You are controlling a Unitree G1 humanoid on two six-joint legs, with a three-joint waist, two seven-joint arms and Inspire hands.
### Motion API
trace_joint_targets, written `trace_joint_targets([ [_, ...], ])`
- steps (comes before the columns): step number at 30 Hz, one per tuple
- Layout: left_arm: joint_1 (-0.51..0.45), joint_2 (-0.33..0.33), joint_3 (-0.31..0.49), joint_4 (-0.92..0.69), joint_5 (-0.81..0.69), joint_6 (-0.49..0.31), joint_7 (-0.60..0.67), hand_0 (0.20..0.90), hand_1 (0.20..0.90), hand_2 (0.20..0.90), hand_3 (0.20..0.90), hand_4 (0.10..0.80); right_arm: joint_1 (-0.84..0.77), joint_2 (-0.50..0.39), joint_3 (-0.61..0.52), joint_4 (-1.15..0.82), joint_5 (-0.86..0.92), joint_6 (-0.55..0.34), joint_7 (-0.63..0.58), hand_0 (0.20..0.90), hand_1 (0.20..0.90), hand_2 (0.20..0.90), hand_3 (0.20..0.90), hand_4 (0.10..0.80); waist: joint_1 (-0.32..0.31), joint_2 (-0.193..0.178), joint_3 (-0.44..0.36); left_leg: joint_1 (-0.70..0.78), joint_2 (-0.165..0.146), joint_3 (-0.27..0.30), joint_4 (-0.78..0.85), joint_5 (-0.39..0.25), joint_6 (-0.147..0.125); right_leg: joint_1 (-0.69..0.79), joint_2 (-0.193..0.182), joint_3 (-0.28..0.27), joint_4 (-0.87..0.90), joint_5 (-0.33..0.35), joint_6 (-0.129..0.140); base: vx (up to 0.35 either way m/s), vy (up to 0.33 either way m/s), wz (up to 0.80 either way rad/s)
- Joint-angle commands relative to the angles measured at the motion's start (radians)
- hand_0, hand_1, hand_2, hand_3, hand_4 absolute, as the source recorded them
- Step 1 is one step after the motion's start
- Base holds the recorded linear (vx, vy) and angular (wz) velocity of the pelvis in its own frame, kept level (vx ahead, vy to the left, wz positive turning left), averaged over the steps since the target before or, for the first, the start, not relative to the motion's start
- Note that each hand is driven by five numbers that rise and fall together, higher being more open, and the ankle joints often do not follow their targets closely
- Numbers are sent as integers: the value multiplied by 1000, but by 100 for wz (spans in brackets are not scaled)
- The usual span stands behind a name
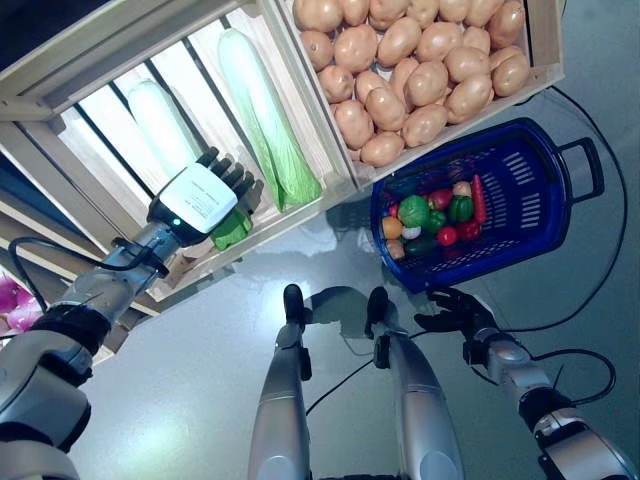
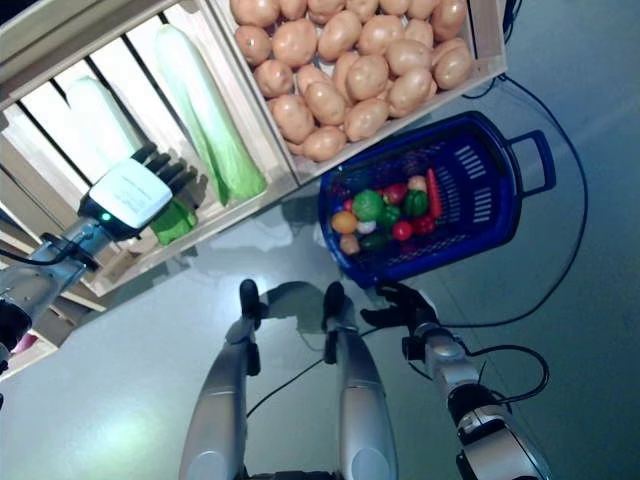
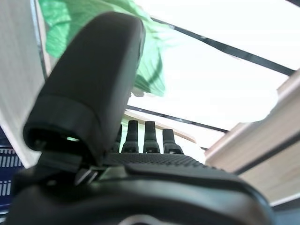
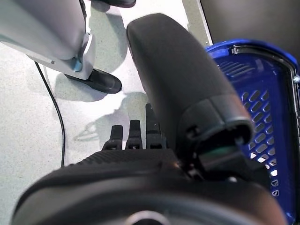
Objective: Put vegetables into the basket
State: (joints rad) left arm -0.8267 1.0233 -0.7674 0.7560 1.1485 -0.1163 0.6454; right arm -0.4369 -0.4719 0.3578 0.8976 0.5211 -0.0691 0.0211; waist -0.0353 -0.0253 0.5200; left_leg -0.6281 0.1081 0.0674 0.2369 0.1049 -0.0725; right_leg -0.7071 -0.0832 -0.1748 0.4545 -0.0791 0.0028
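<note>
Two long pale-green cabbages lie in a slatted wooden crate (image 1: 100, 60); one (image 1: 265, 110) lies at its right side, the other (image 1: 160, 120) further left. My left hand (image 1: 200, 200) reaches into that crate with straight fingers, open, over the left cabbage's green leafy end (image 1: 232, 230). The left wrist view shows the same leaves (image 3: 154, 61) just past the thumb. The blue basket (image 1: 535, 190) on the floor holds several small vegetables (image 1: 430, 215). My right hand (image 1: 455, 310) hangs open and empty beside the basket's near rim (image 4: 262, 93).
A second wooden crate (image 1: 545, 50), full of potatoes (image 1: 420, 60), stands right behind the basket. Some pink-purple produce (image 1: 15, 300) shows at the far left edge. Grey floor (image 1: 180, 380) lies in front of the crates.
</note>
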Motion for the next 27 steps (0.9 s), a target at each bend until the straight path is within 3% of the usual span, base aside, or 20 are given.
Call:
trace_joint_targets([
  [1, -106, 25, 57, -27, 12, 12, 26, 900, 900, 900, 900, 800, 8, -91, -36, -60, 42, -40, -58, 900, 900, 900, 900, 800, 1, -15, 0, -84, 1, 0, 139, -59, -46, 77, -7, 37, -61, 7, 47, 0, 0, 0],
  [16, -166, 24, 6, -8, 35, 17, -89, 900, 900, 900, 900, 800, 15, -83, -35, -111, 69, -48, -92, 900, 900, 900, 900, 800, 3, -55, 0, -121, 1, -10, 150, -68, -40, 39, -14, 24, -48, 15, 55, -3, -14, 1],
  [24, -143, 23, 12, 15, 25, 49, -117, 900, 900, 900, 900, 800, 26, -89, -41, -126, 86, -44, -112, 900, 900, 900, 900, 800, 11, -66, 0, -128, 1, -13, 146, -72, -40, 32, -18, 14, -47, 15, 58, -9, -31, 3],
  [26, -143, 22, 15, 20, 27, 50, -120, 627, 627, 627, 627, 618, 26, -91, -45, -126, 85, -45, -111, 900, 900, 900, 900, 800, 11, -67, 0, -131, 0, -14, 140, -65, -40, 29, -18, 12, -53, 21, 58, 0, 0, 0],
  [27, -133, 19, 19, 23, 26, 55, -117, 526, 526, 526, 526, 551, 31, -91, -44, -130, 84, -43, -113, 900, 900, 900, 900, 800, 11, -67, 0, -126, 0, -12, 140, -70, -41, 34, -18, 12, -53, 17, 58, 0, 0, 0],
])
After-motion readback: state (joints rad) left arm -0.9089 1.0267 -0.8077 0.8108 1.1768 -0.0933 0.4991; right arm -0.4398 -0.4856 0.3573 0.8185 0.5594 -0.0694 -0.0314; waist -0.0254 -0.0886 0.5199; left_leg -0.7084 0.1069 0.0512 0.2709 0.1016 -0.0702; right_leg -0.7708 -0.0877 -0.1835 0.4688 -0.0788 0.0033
